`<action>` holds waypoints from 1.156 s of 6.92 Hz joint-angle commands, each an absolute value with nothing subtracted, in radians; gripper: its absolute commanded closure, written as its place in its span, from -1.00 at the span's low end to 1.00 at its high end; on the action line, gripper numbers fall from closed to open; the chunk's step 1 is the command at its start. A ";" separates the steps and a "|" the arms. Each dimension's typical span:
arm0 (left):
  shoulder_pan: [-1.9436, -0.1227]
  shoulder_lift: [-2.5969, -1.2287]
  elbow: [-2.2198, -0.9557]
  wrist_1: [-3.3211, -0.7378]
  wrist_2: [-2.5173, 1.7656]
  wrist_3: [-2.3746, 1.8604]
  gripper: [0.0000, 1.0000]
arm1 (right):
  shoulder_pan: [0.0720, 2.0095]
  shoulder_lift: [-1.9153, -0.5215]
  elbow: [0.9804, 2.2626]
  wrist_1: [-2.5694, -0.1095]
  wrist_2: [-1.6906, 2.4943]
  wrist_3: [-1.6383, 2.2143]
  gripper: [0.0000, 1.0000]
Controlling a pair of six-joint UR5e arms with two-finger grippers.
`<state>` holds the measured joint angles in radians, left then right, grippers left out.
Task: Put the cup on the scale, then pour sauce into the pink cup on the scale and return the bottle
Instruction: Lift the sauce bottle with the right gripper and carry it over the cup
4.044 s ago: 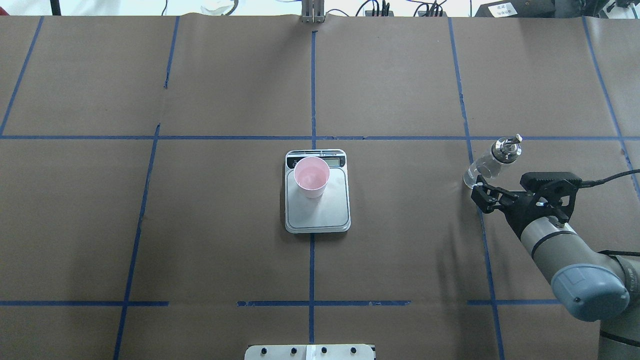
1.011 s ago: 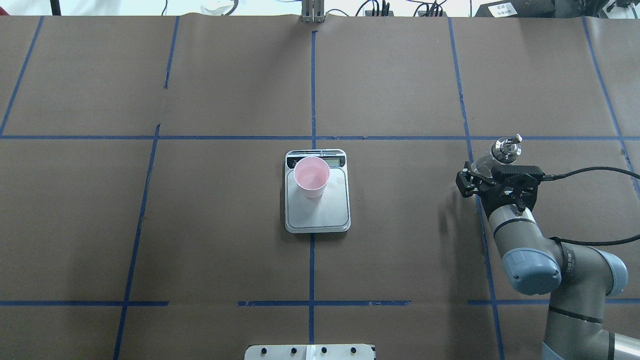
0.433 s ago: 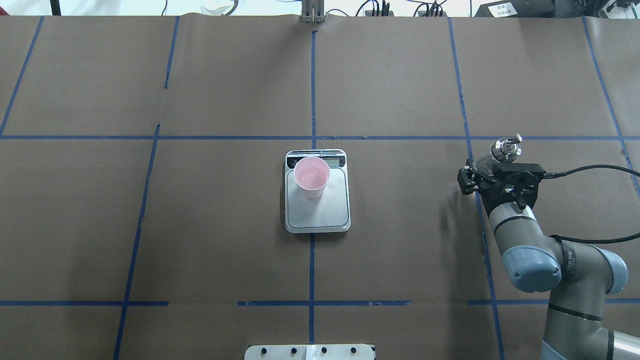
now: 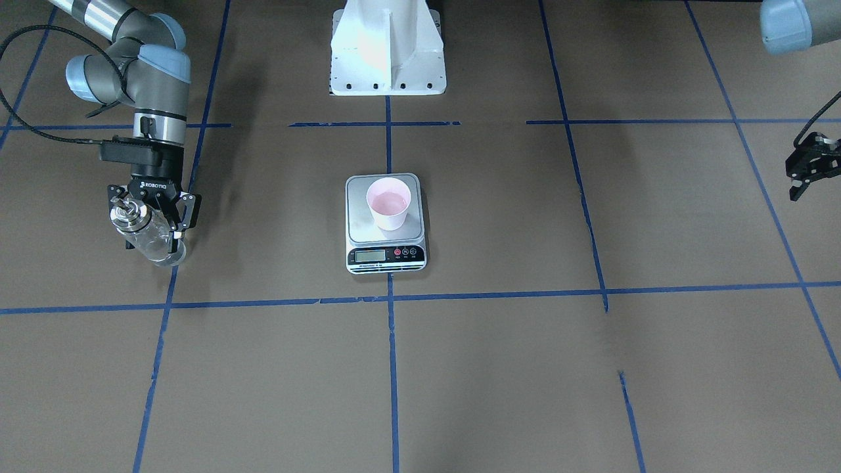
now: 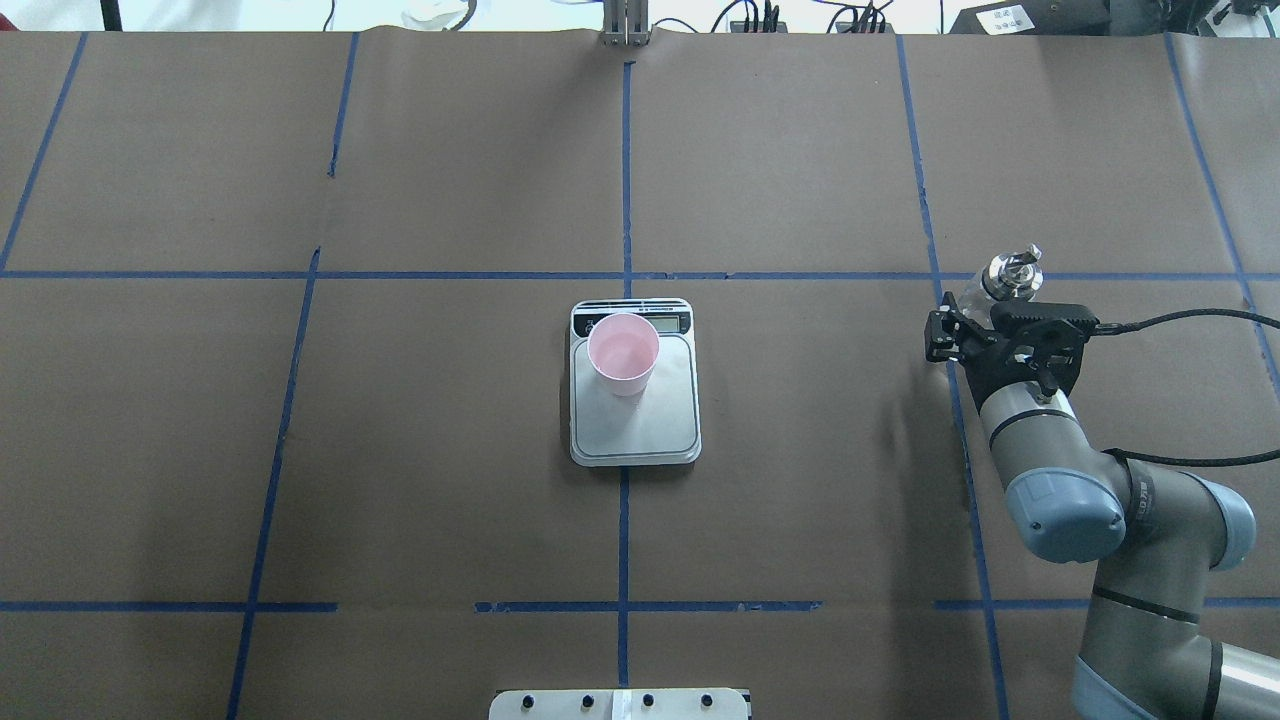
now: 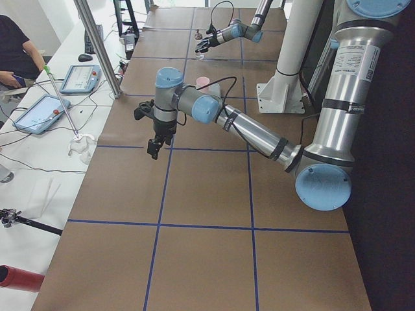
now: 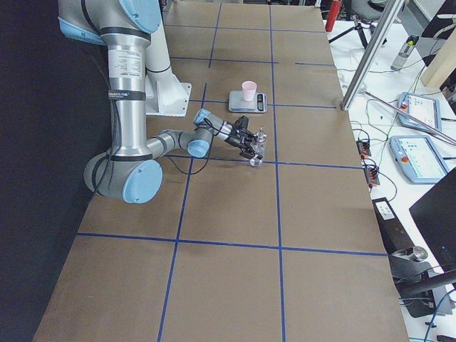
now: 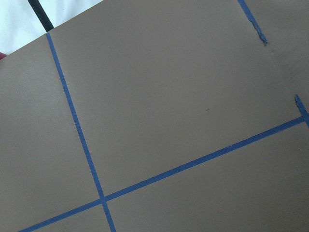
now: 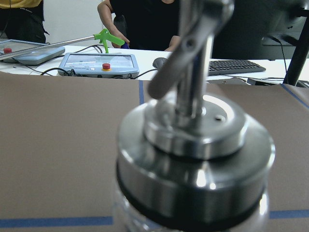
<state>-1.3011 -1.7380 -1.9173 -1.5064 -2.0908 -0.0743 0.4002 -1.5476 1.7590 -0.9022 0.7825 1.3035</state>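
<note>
The pale pink cup [image 5: 623, 350] stands upright on the far part of the silver scale [image 5: 640, 430], also seen in the front view [image 4: 388, 202] on the scale [image 4: 386, 255]. At the table's right, my right gripper [image 5: 975, 325] is shut on the clear glass bottle [image 5: 1012, 275] and holds it upright by its body. The front view shows the gripper [image 4: 154, 210] around the bottle [image 4: 148, 236], with clear sauce [image 4: 159, 249] low inside. The metal collar and spout fill the right wrist view [image 9: 193, 159]. My left gripper [image 4: 807, 179] hangs far left, empty, and looks open.
Blue tape lines cross the brown table cover. The robot's white base [image 4: 387, 59] stands at the near middle edge. Operators, pendants [image 9: 99, 65] and a keyboard lie beyond the far edge. The left wrist view shows only table and tape.
My right gripper went from open and a little higher at the bottle to closed around its body. In the last half second gripper and bottle shifted together a little toward the far side. Cup and scale have not moved.
</note>
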 commanded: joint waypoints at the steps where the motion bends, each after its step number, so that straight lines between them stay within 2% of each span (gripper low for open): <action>1: -1.307 -1.738 -1.917 -1.506 -2.091 -0.069 -1.00 | 0.431 -1.531 1.823 -0.907 0.819 1.240 1.00; 4: -1.312 -1.736 -1.924 -1.506 -2.091 -0.064 -1.00 | 0.448 -1.507 1.870 -0.935 0.827 1.111 1.00; 6: -1.334 -1.666 -1.919 -1.517 -2.095 -0.026 -1.00 | 0.448 -1.468 1.885 -0.940 0.816 1.082 1.00; 8: -1.473 -1.629 -1.876 -1.583 -2.189 -0.023 -1.00 | 0.446 -1.462 1.884 -0.948 0.772 0.921 1.00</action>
<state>-1.3928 -1.6472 -1.9081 -1.5509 -2.1469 -0.0289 0.4468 -1.4691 1.8830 -0.9441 0.7945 0.9999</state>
